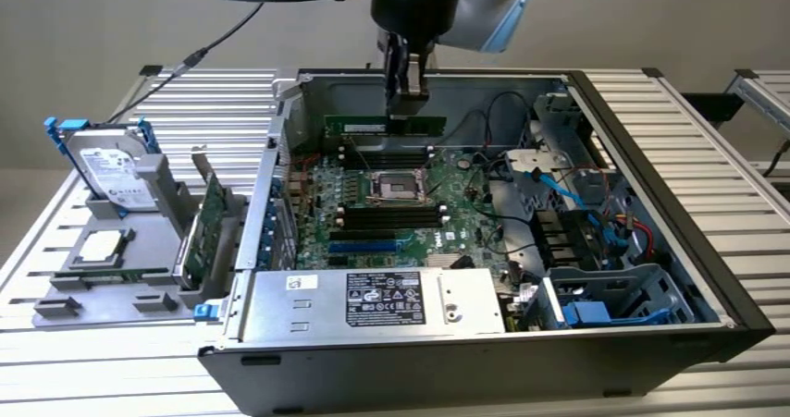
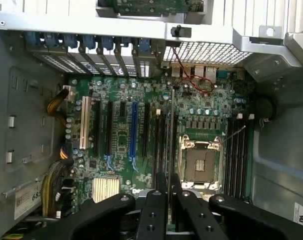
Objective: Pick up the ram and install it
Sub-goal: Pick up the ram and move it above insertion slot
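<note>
Exterior view: an open computer case lies on a slatted aluminium worktop and takes up the centre and right of the frame. The arm comes down at upper centre. Its hand is closed on the top edge of the ram. The ram is held level and upright on its long edge high above the near bank of memory slots in front of the processor socket. The ram does not touch a slot. A labelled power supply sits at the lower centre of the case. At the exterior view's left, a grey fixture on the worktop carries a hard drive and an upright expansion card.

Wrist view: the camera looks straight down onto the motherboard. The hand shows two black inner fingers set close together. The ram is gripped between them and seen edge-on as a thin dark line. That line runs parallel to the black memory slots and lies over them, just beside the empty processor socket. A blue slot and a white slot stand further off, on the side away from the socket.
</note>
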Tool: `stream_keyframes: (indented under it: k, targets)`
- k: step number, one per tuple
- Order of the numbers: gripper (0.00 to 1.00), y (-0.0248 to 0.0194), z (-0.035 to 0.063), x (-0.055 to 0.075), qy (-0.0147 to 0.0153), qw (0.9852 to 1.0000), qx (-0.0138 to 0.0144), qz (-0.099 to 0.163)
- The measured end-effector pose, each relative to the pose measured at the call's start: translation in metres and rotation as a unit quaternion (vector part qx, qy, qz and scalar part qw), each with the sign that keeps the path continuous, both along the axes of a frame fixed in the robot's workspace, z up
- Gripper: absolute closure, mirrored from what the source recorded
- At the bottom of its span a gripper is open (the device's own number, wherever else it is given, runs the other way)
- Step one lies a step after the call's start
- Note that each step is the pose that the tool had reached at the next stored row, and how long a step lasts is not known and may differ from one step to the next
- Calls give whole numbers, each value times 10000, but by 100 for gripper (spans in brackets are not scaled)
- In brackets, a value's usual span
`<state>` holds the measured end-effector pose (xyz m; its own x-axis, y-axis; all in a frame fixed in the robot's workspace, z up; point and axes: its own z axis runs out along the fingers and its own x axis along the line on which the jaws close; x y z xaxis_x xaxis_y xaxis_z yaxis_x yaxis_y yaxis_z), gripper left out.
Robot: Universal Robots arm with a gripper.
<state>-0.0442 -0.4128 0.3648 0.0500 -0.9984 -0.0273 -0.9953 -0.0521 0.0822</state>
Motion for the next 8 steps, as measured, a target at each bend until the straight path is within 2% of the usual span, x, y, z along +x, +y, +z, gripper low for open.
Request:
stream_keyframes:
  k: [4,8]
  targets:
    - [86,65,-56,47,-14,10000,-11,9]
    - [86,124,-115,86,-25,10000,-34,18]
